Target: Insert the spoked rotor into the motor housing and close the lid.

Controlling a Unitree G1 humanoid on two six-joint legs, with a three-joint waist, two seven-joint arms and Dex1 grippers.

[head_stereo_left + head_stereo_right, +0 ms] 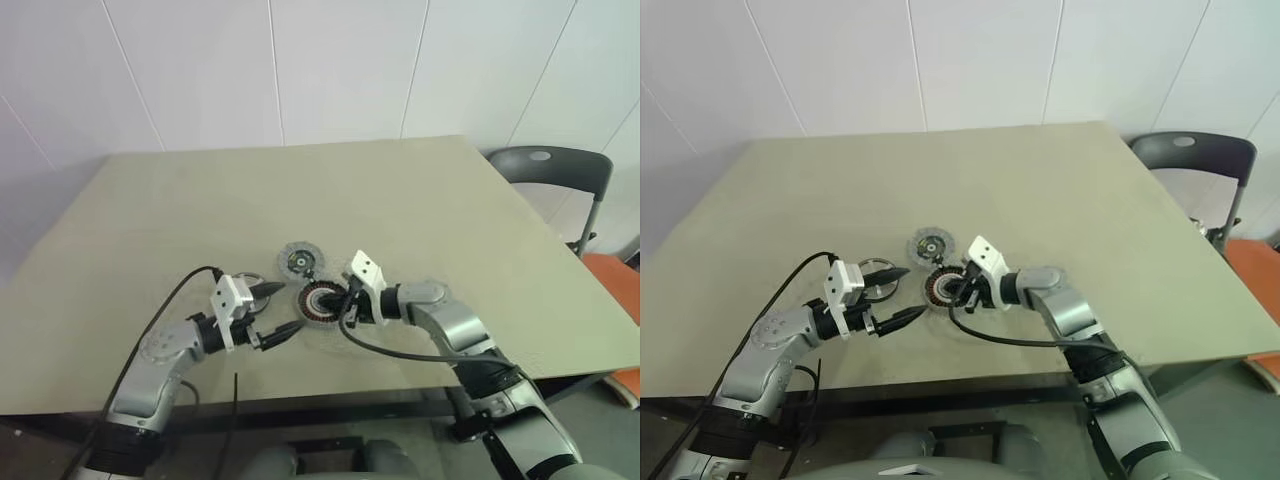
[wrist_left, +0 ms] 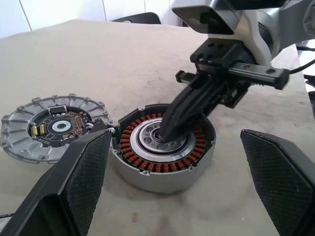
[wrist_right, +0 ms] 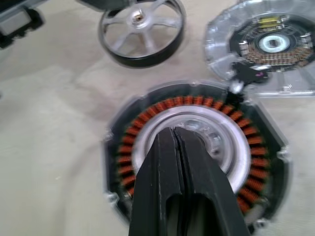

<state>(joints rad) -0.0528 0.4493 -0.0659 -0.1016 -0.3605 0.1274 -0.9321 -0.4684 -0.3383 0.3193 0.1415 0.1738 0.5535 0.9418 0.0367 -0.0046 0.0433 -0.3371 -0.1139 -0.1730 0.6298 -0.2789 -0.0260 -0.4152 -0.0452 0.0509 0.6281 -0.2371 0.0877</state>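
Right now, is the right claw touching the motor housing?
Touching. In the left wrist view the shut right claw has its tips pressed into the pale centre of the motor housing, with no gap.

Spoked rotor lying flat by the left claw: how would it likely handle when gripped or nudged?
The spoked rotor looks like rigid, shiny metal, so probably stiff and somewhat slippery between fingers. Open gaps between the spokes suggest it is fairly light. Flat on the table it should slide; stood on its rim it would likely roll.

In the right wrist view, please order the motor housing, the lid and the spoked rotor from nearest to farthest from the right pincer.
1. Motor housing: directly under the shut right pincer, whose tips are at its pale centre.
2-3. Lid and spoked rotor: both beyond the housing, on opposite sides; too close to rank.
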